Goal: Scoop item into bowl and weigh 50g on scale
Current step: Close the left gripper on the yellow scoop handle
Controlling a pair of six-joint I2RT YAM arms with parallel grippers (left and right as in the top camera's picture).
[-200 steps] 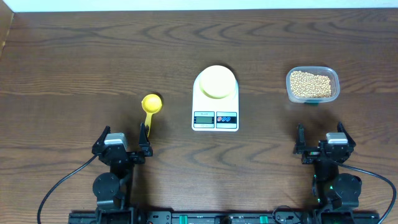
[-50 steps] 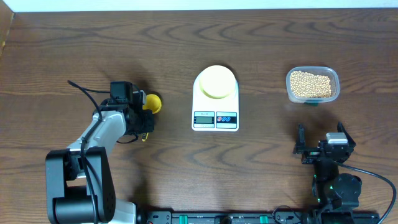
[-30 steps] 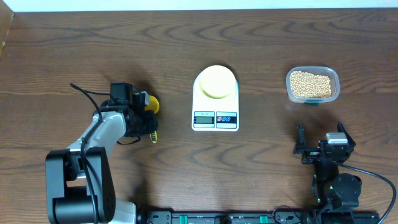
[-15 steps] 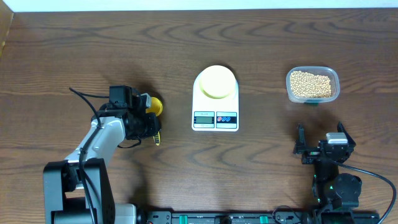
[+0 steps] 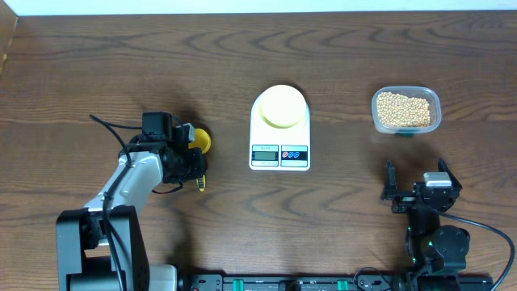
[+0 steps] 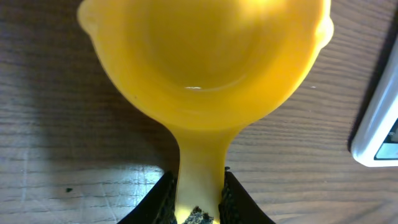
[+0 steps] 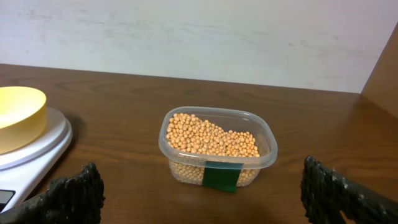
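Observation:
My left gripper (image 5: 192, 167) is shut on the handle of the bright yellow scoop (image 5: 201, 140), left of the scale. In the left wrist view the empty scoop (image 6: 205, 56) fills the frame and the black jaws of the left gripper (image 6: 199, 200) press both sides of its handle. Whether the cup rests on the table I cannot tell. The pale yellow bowl (image 5: 282, 106) sits on the white scale (image 5: 260, 137). Tan beans (image 5: 404, 109) fill a clear tub (image 7: 217, 146) at the right. My right gripper (image 5: 416, 176) stands open near the front edge, facing the tub, with nothing between its fingers (image 7: 78, 190).
The scale's edge (image 6: 379, 130) lies just right of the scoop. Through the right wrist camera the bowl (image 7: 18, 115) on the scale (image 7: 37, 146) shows at the left. A pale wall rises behind the brown wooden table (image 5: 121, 65).
The left arm has come out from its rest place and closed on the scoop's handle. Over the last second the scoop has shifted slightly to the right. The right arm has not moved.

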